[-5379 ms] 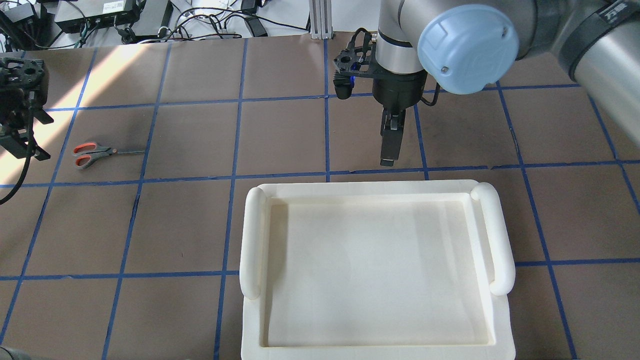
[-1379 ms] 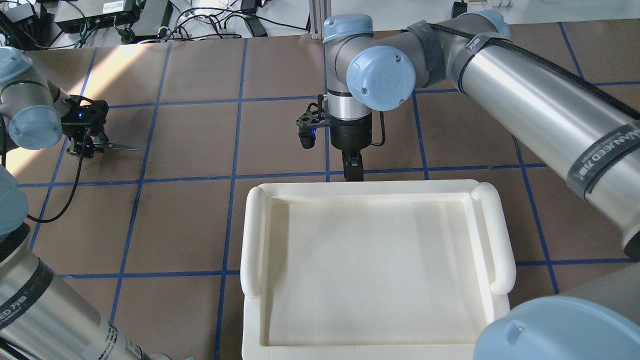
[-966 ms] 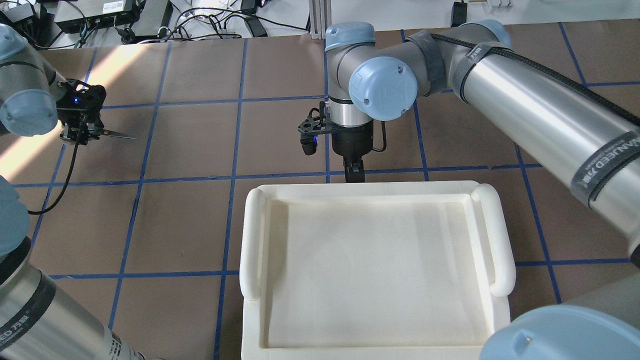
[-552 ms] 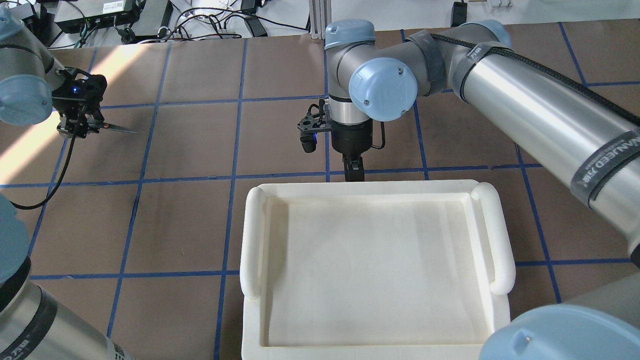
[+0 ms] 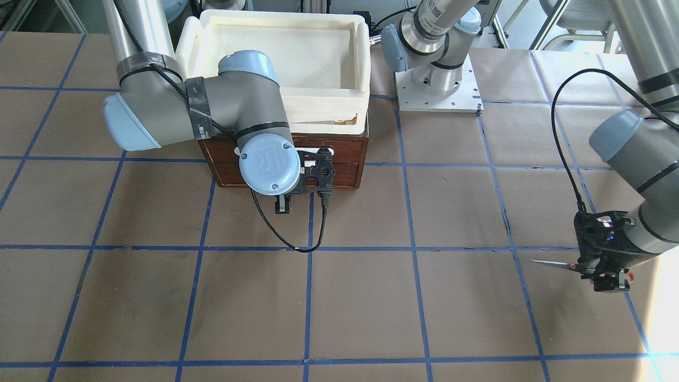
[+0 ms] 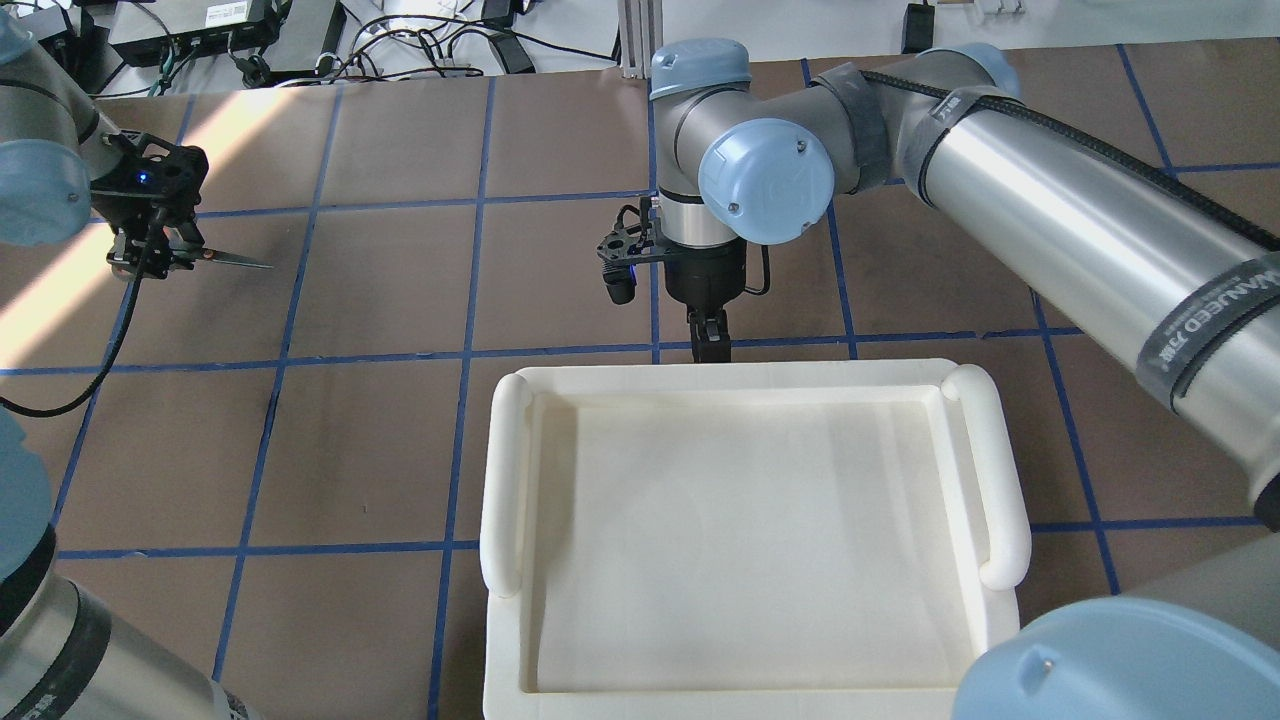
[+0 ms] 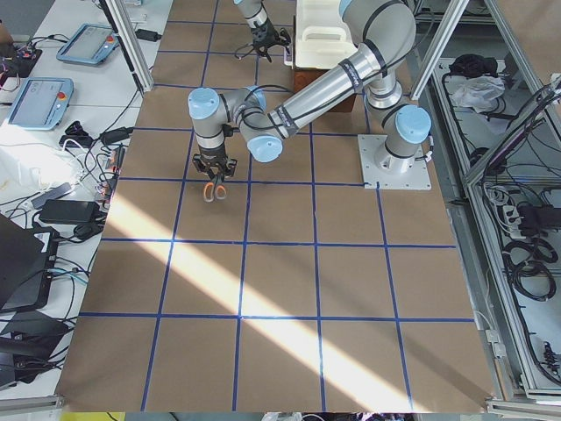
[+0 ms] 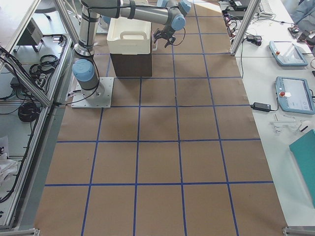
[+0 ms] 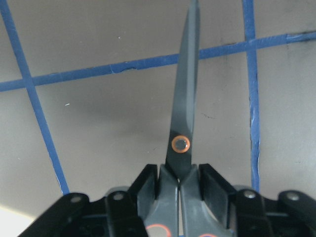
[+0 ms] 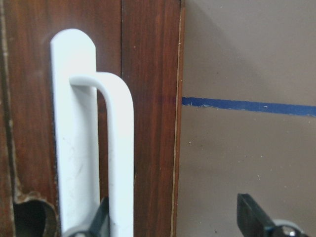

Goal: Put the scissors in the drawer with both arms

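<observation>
My left gripper (image 6: 150,255) is shut on the scissors (image 6: 235,262) and holds them above the table at the far left, blades pointing toward the middle. In the left wrist view the fingers (image 9: 148,185) clamp the grey handles just behind the pivot of the scissors (image 9: 185,108). They also show in the front view (image 5: 551,263). My right gripper (image 6: 710,345) hangs at the front of the dark wooden drawer (image 5: 345,159), which looks shut. In the right wrist view the jaws stand open, one finger (image 10: 98,219) by the white bar handle (image 10: 118,148).
A cream-white plastic tray (image 6: 750,378) sits on top of the drawer cabinet and hides it from above. The right arm's cable (image 5: 286,241) hangs in a loop above the brown table in front of the drawer. The left arm's base plate (image 5: 437,90) is beside the cabinet.
The scissors lay on the table 5.4 s ago; my left gripper has since gripped and lifted them. My right gripper came down to the drawer front and has barely moved in the last second.
</observation>
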Available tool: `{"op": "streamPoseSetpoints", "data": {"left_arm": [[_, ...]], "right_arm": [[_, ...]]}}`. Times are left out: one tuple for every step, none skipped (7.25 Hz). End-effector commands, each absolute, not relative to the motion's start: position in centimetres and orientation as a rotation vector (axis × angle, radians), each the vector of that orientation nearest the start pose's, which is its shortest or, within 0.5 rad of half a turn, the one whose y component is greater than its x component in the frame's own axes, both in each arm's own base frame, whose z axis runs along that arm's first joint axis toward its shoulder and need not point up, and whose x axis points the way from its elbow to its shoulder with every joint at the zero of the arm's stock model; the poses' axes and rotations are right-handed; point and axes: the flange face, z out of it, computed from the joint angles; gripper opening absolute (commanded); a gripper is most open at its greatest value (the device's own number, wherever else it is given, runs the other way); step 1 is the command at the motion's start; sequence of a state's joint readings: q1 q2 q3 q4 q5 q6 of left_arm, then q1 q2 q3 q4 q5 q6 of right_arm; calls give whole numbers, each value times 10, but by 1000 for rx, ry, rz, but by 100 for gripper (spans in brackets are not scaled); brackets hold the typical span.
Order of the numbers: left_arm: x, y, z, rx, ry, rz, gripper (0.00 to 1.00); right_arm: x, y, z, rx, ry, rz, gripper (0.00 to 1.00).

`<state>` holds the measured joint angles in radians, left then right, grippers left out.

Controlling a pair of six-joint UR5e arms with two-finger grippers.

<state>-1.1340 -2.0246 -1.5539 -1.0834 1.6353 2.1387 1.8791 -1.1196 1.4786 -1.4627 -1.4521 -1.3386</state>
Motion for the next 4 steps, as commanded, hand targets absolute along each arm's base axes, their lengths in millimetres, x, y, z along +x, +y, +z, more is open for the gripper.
{"op": "streamPoseSetpoints", "data": {"left_arm": [[159, -640, 280, -2399, -2118, -80, 0], [159, -641, 276, -2393, -2115, -77, 0], [159, -640, 277, -2394, -2116, -77, 0], [159, -640, 275, -2390, -2116, -78, 0]], "right_arm": [[320, -525, 275, -2009, 1908, 486, 74], [319, -527, 277, -2009, 1913, 482, 73], [319, -530, 280, -2014, 1916, 471, 70], [321, -536, 287, -2024, 1927, 446, 69]]}}
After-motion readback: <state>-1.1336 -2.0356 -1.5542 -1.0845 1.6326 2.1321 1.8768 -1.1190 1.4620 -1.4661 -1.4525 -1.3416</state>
